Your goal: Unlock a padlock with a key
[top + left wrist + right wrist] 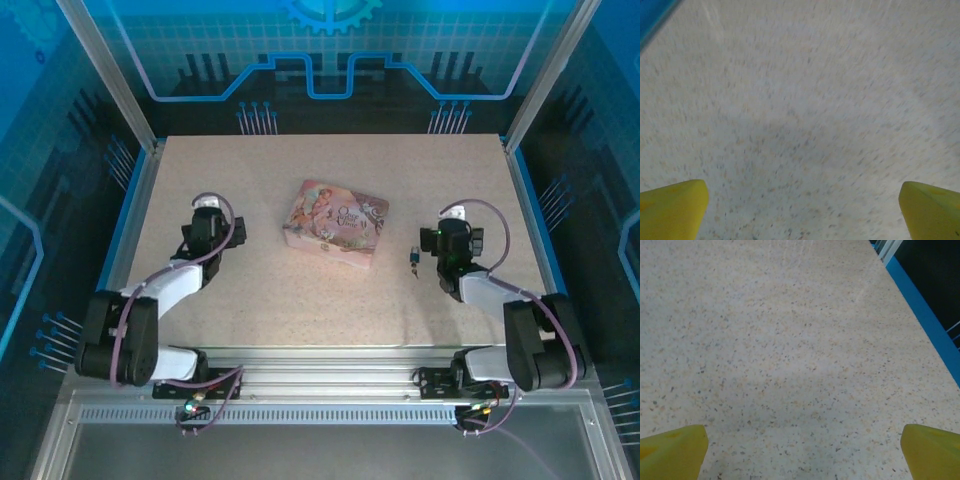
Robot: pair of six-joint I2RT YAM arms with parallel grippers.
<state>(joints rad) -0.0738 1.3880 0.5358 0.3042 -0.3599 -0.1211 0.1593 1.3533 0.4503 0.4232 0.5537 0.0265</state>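
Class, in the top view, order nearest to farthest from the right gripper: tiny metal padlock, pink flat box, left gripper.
1. Tiny dark-and-silvery metal padlock, beside the right gripper.
2. Pink flat box, in the middle.
3. Left gripper, far left.

The pink box (336, 226) stands at the middle of the table (300, 310) and is the one bulky obstacle there. The padlock (413, 259) lies low off the box's near right corner, in the narrow gap between the box and the right gripper (802, 450). Bare tabletop runs wide along the far edge, the near edge and the left side. The surface is also free between the spread fingers of the left gripper (800, 210) and of the right one. Slanted metal posts (110, 75) rise at the far corners.
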